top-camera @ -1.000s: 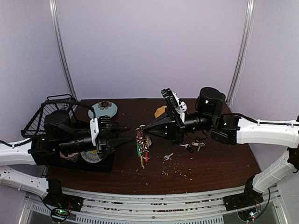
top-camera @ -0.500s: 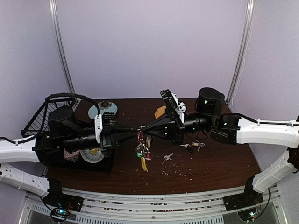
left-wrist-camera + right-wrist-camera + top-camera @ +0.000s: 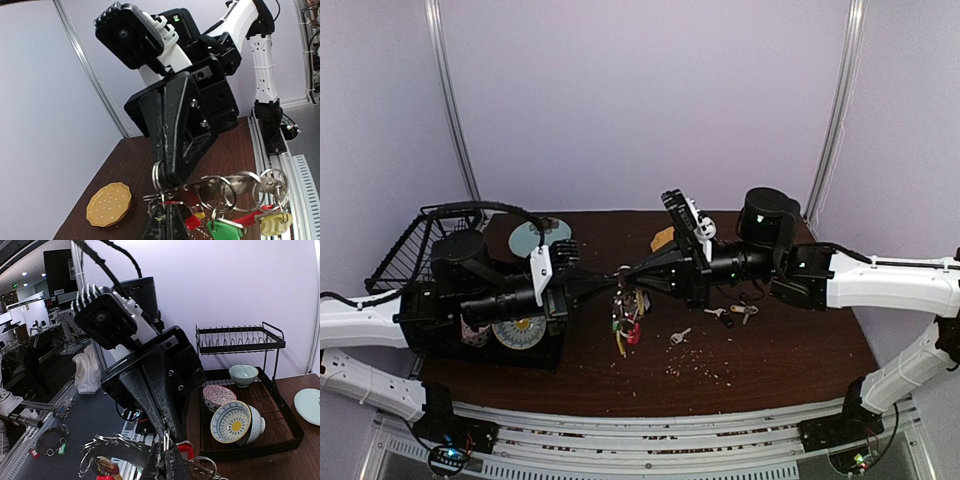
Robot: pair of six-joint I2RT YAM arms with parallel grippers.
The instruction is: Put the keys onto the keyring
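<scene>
Brown tabletop (image 3: 790, 350), and nearest my bases a scatter of crumbs (image 3: 698, 366). Just past them are the loose keys: one bare silver key (image 3: 680, 336) lying flat, and a small cluster of keys (image 3: 735, 312) beside it under my right arm. All are on the wood, apart from the ring. Mid-table my two arms meet nose to nose. Right gripper (image 3: 632, 275): jaws pressed together, pinching the top of the keyring (image 3: 625, 312). Left gripper (image 3: 612, 282): jaws also pressed together, tip to tip against the right one. They look to be nipping a ring of the same bunch, but the contact spot is small and cluttered in both wrist views. The keyring hangs down from the two tips over the middle of the table. In the left wrist view it is silver split rings linked in a row, with a red curved section (image 3: 250, 218), a green tag (image 3: 220, 231) and a yellow tag (image 3: 274, 224) dangling below. Farther back a tan biscuit-like disc (image 3: 663, 240) lies behind the right gripper. A pale blue plate (image 3: 535, 236) sits at far left. A black dish rack (image 3: 405, 255) stands at the left edge, with a yellow-and-blue patterned bowl (image 3: 231, 422) in its tray.
</scene>
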